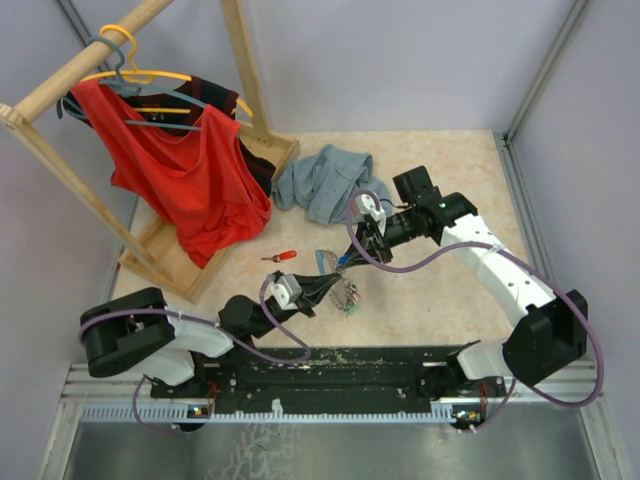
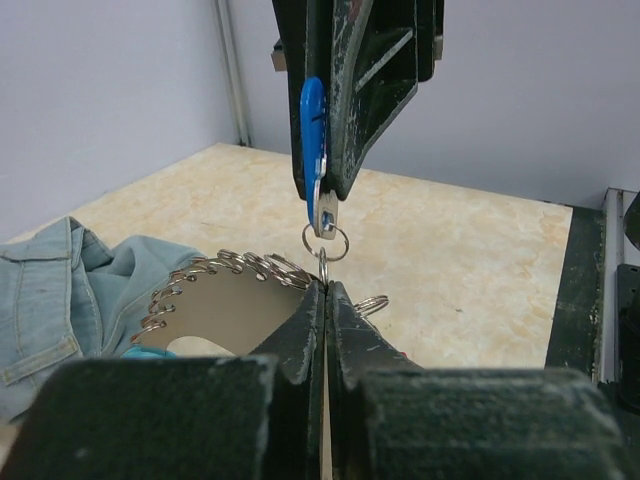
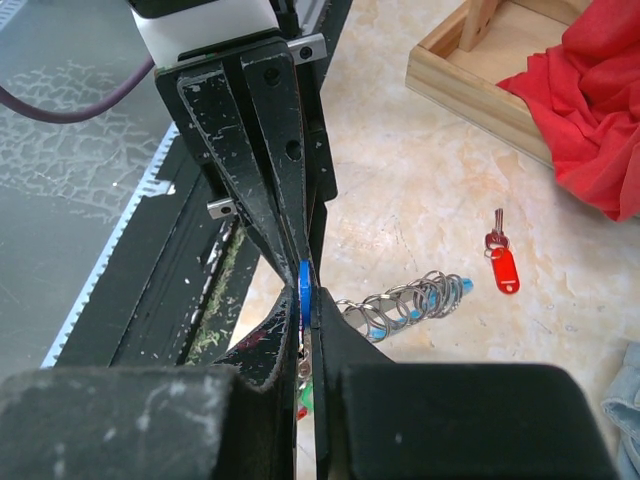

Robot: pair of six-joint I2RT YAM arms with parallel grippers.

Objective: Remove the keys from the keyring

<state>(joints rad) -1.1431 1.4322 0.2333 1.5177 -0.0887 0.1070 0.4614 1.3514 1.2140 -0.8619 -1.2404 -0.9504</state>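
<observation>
The keyring (image 2: pixel 215 305) is a grey plate edged with several small silver rings, hanging well above the table between my two grippers. My left gripper (image 2: pixel 326 285) is shut on one of its thin metal rings (image 2: pixel 323 262). From above, my right gripper (image 3: pixel 308 295) is shut on a blue-headed key (image 2: pixel 312 125), whose own ring links to the pinched one. In the right wrist view the keyring (image 3: pixel 410 300) trails to the right, with a light blue end. A loose red-headed key (image 3: pixel 502 268) lies on the table. In the top view the left gripper (image 1: pixel 330 293) and the right gripper (image 1: pixel 362 255) meet tip to tip.
A grey-blue denim garment (image 1: pixel 325 180) lies crumpled behind the grippers. A wooden clothes rack (image 1: pixel 240 70) with a red shirt (image 1: pixel 190 180) and hangers stands at the back left; its base (image 3: pixel 480 70) is near the red key. A black rail (image 1: pixel 330 365) runs along the near edge.
</observation>
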